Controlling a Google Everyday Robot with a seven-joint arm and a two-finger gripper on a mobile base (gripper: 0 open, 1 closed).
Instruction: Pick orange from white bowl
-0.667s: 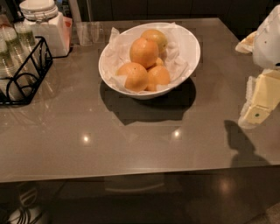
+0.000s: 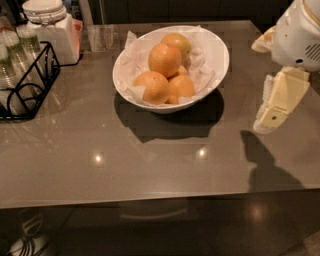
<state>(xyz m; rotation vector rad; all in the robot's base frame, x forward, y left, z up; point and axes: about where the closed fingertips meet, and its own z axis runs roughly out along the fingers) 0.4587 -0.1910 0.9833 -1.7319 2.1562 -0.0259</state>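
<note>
Gripper point(image 2: 267, 120) edges left toward white bowl point(image 2: 223, 55), hanging off its right. Orange point(image 2: 164, 59) sits topmost, so easiest pick; gripper open and empty.

Glossy grey-brown tabletop point(image 2: 150, 175) w/ 2 light glints point(image 2: 201, 152), dark cabinet front point(image 2: 150, 220) below, dark bkgd point(image 2: 200, 9) behind.

Orange point(image 2: 165, 60) in bowl point(image 2: 170, 107), gripper point(image 2: 269, 121) to right
</note>
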